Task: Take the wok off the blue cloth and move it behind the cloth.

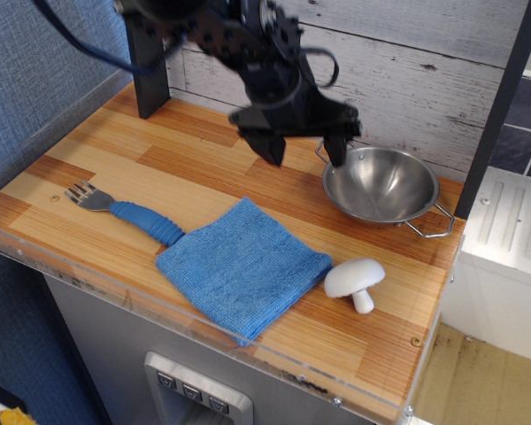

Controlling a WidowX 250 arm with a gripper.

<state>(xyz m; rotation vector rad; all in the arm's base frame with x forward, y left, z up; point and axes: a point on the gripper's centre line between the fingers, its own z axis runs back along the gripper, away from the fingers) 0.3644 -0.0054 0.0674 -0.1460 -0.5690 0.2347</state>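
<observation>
The shiny steel wok (380,184) sits on the wooden counter at the back right, behind and to the right of the blue cloth (242,264), apart from it. One wire handle shows at its front right. The blue cloth lies flat near the front edge with nothing on it. My gripper (304,150) hangs open and empty above the counter, just left of the wok's rim. One finger (336,149) is near the rim, the other (271,147) is further left.
A white toy mushroom (357,282) lies right of the cloth. A blue-handled metal fork (124,209) lies left of the cloth. A black post of the counter's frame stands at the back left. A plank wall runs behind the counter.
</observation>
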